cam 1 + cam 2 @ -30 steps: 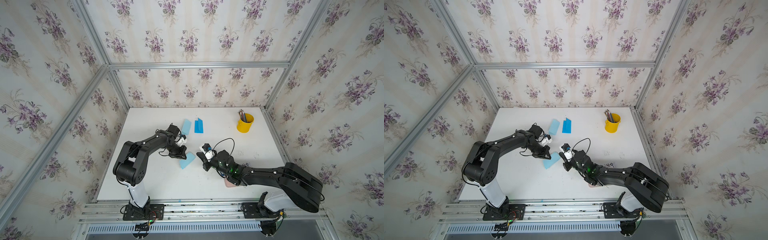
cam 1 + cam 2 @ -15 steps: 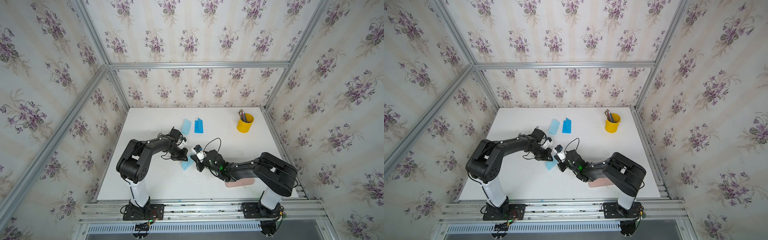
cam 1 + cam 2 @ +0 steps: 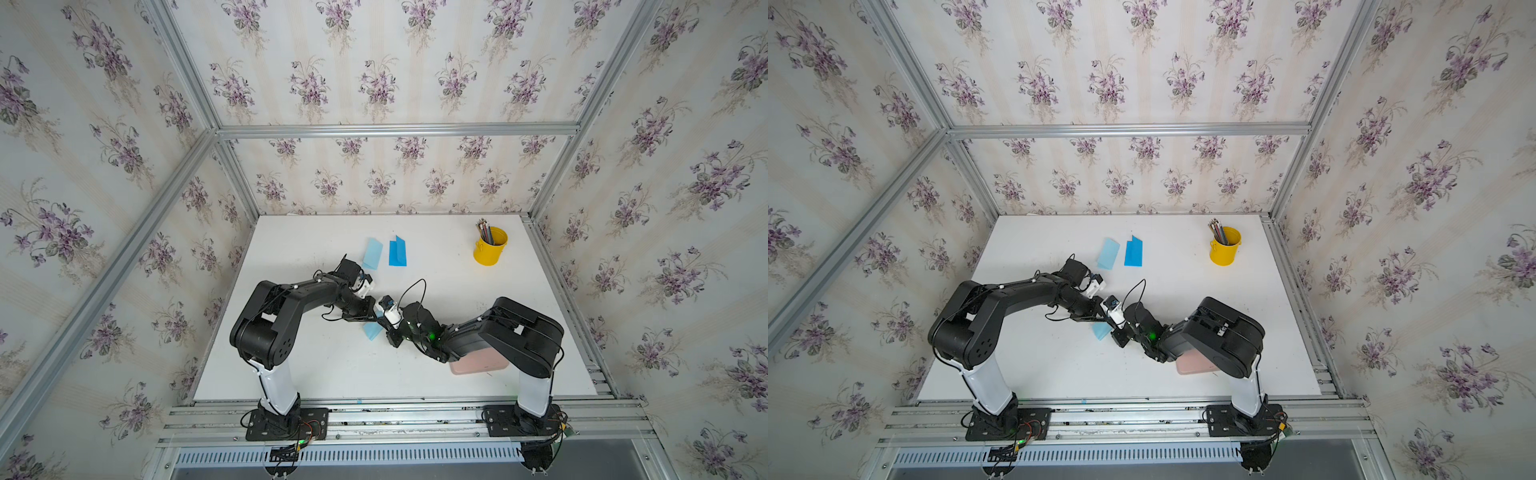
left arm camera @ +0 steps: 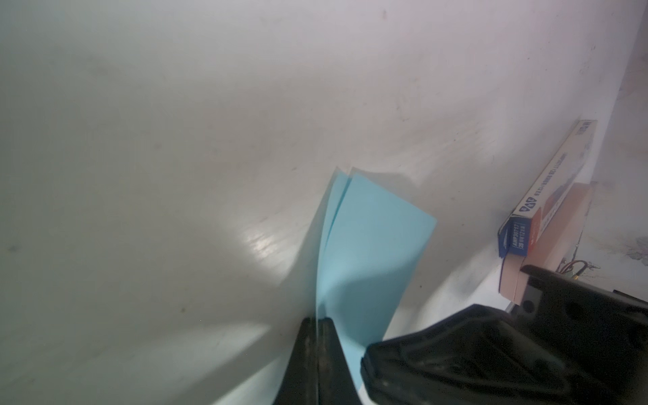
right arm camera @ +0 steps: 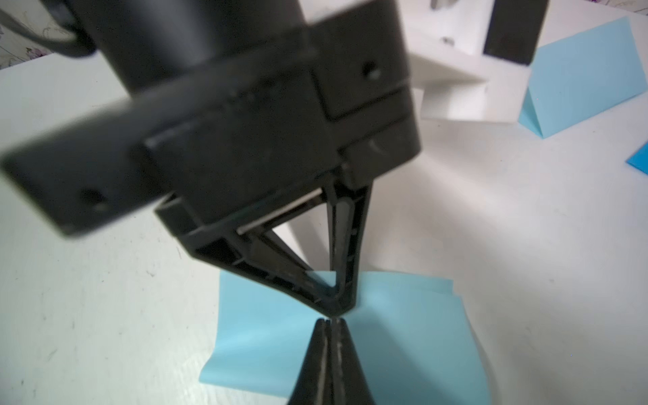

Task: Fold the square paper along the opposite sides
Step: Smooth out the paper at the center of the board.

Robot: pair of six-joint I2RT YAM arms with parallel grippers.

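In both top views the light blue square paper (image 3: 371, 331) (image 3: 1100, 331) sits in the middle of the white desk (image 3: 316, 374), between both arms' tips. Left wrist view: the left jaws clench its two lifted flaps (image 4: 368, 245), so the edges meet. Right wrist view: the right jaws are closed, seemingly empty, and point at the paper (image 5: 252, 333), probably to press the crease.

**mo_k:** so what's the room around the rig like?

**tess:** boxed in on three sides. The walls (image 3: 374, 75) are papered cream with purple flower sprigs, and aluminium frame bars (image 3: 395, 131) run along every corner where the panels meet.

**mo_k:** and the desk?

**tess:** plain white desk (image 3: 316, 374), a bit scuffed, with a bright glare patch (image 4: 261, 245) in the left wrist view. Metal rails (image 3: 395, 419) run along the edge opposite the back wall, slotted grille (image 3: 374, 457) just past them.
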